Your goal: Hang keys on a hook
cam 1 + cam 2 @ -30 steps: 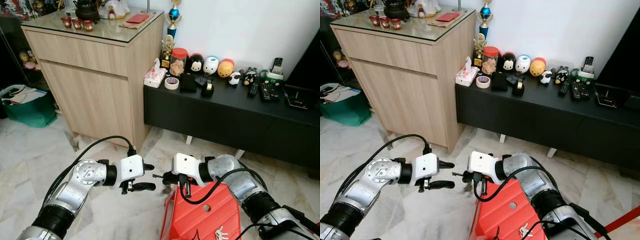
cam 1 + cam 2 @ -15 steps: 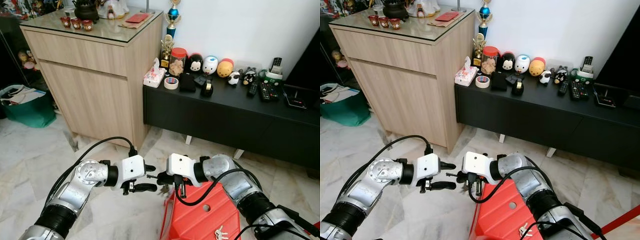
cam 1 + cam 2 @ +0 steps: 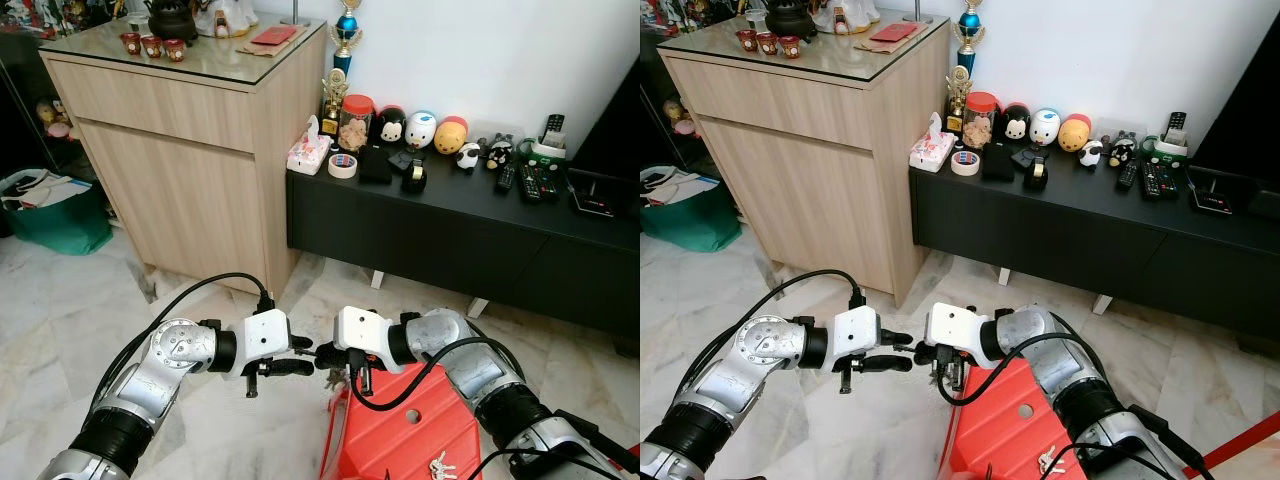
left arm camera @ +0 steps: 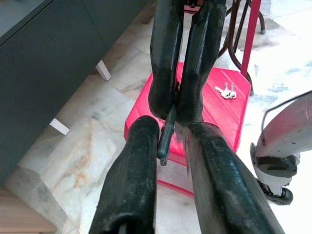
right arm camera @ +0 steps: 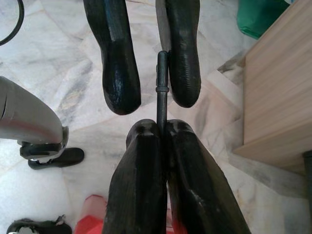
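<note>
Here your two grippers met tip to tip over the floor, a thin dark rod bridging them

Your right gripper (image 5: 163,131) was clamped tight on the rod (image 5: 162,83), whose long axis ran straight out into your left gripper (image 4: 168,141), its fingers parted and flanking the free end. The keys (image 4: 226,91) lay on the red stool (image 4: 214,105), nearer your right arm, well apart from both grippers

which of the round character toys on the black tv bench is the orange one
The orange toy is the rightmost of the three big round toys in the row, right of the white one and the black mouse-eared one.
</note>
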Robot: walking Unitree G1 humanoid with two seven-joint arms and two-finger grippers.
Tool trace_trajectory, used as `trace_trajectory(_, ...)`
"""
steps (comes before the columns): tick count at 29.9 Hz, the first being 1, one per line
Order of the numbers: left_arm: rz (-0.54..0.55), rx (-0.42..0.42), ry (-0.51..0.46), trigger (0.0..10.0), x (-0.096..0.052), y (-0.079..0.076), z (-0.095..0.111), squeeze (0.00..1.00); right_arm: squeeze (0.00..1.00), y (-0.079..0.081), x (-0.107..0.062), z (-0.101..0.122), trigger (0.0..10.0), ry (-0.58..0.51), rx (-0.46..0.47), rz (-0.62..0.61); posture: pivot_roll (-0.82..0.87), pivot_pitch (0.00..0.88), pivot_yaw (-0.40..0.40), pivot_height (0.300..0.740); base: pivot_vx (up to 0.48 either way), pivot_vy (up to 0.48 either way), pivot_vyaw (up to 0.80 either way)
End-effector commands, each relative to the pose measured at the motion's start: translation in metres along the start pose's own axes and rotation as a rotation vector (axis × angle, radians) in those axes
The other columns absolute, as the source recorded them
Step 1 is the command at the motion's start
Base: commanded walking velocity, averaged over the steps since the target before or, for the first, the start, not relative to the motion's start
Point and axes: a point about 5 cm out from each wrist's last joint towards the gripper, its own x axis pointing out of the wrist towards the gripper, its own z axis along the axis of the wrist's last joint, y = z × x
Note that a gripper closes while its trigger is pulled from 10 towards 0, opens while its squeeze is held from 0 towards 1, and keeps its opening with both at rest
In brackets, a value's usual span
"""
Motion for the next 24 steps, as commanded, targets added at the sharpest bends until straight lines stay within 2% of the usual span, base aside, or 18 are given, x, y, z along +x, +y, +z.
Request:
trace_trajectory(1,0.002,-0.004,-0.017,0.0,0.0002,0.0045,0.0036,0.0,0.0,-0.0036,-0.0025,0.0033,10.0,0.004,-0.023,-0.008,0.06,0.0,-0.111,0.74,0.0,0.0,0.0)
trace_trajectory(24,-0.004,-0.033,-0.032,0.0,0.0004,0.0044,0.0029,0.0,0.0,-0.005,-0.0027,-0.0019,10.0,0.028,-0.008,-0.033,0.06,0.0,-0.11,0.74,0.0,0.0,0.0)
